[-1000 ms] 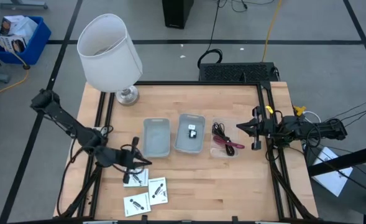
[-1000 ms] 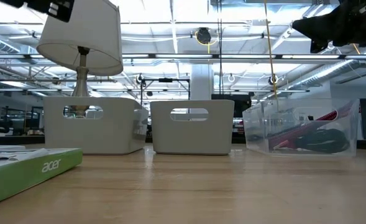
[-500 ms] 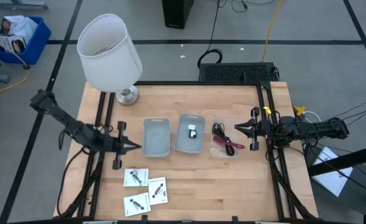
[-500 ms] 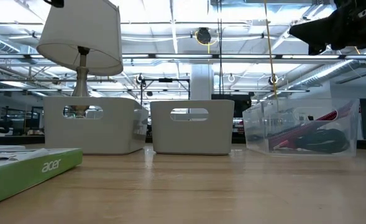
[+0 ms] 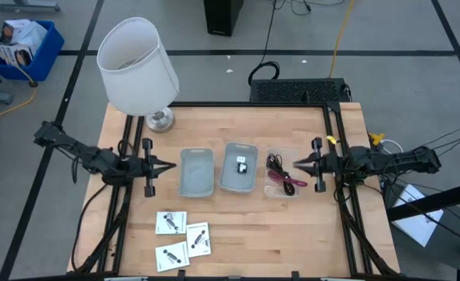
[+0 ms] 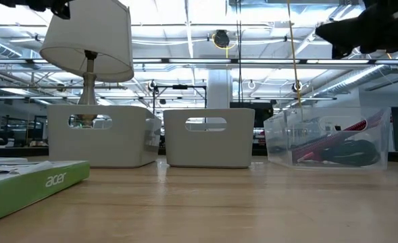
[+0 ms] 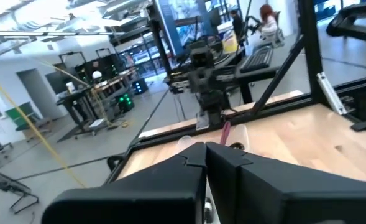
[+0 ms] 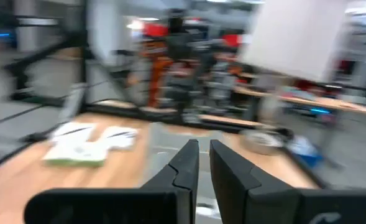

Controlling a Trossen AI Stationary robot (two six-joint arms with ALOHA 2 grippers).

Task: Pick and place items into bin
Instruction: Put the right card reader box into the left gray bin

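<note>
While three packets (image 5: 183, 239) wait below the left bin (image 5: 197, 172), both arms hover.
Left fingers (image 5: 167, 168) and right fingers (image 5: 297, 165) flank the bins, pressed narrow, holding nothing, seemingly between picks.

I'm driving this from a big open robotics lab, more workshop floor than office. My wooden desk (image 5: 237, 226) sits on grey concrete marked with black tape lines (image 5: 456, 35). Looking across it I see rows of ceiling strip lights (image 6: 185, 30), exposed pipes, and more black-framed rigs (image 7: 207, 74) with screens further back. A yellow cable (image 5: 340, 27) hangs down behind.
</note>
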